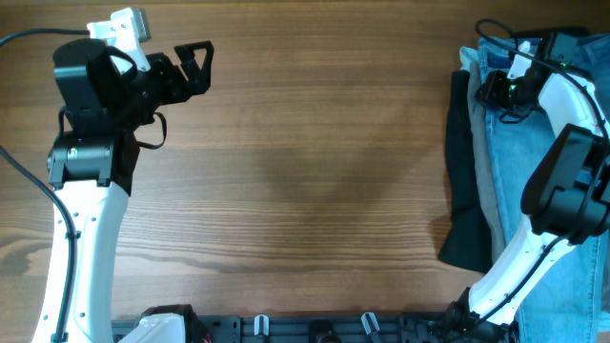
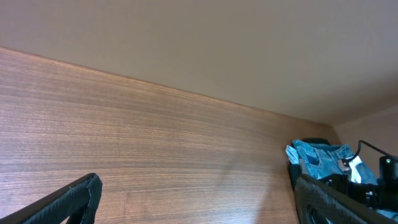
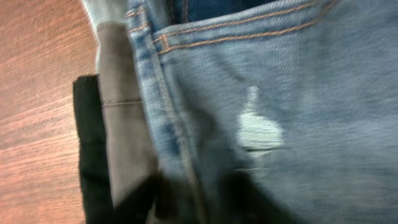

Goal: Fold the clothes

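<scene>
Left arm [image 1: 91, 181] is parked at the table's far-left corner. Left gripper [image 1: 195, 51] is wide open with nothing between the fingers. Its wrist view shows both finger tips [image 2: 74, 196] spread to the edges of the frame, with bare wood between them.

The middle of the wooden table [image 1: 305, 171] has only woodgrain showing.

The clothes are stacked along the right edge, in layers stepped left to right:
- black garment [image 1: 465, 210] is at the bottom, its edge sticking out furthest toward table centre
- grey-khaki trousers [image 1: 483, 171] are on top of it, showing as a narrow strip
- light-blue jeans [image 1: 515, 157] are on top, running from the far edge down to the near-right corner and out of frame

Right arm [image 1: 558, 200] reaches over the pile. Right gripper [image 1: 492, 91] is down on the far end of the jeans, near their left edge.

Right wrist view is pressed close to the denim [image 3: 280, 93], showing an orange-stitched pocket seam [image 3: 249, 34] and a pale worn patch with a small tear [image 3: 258, 130]. The khaki [image 3: 121, 124] and black [image 3: 90, 155] layers are at its left. There is only a dark blur at the bottom of that view, so I cannot tell whether the right jaws, which are partly open, have cloth pinched.
</scene>
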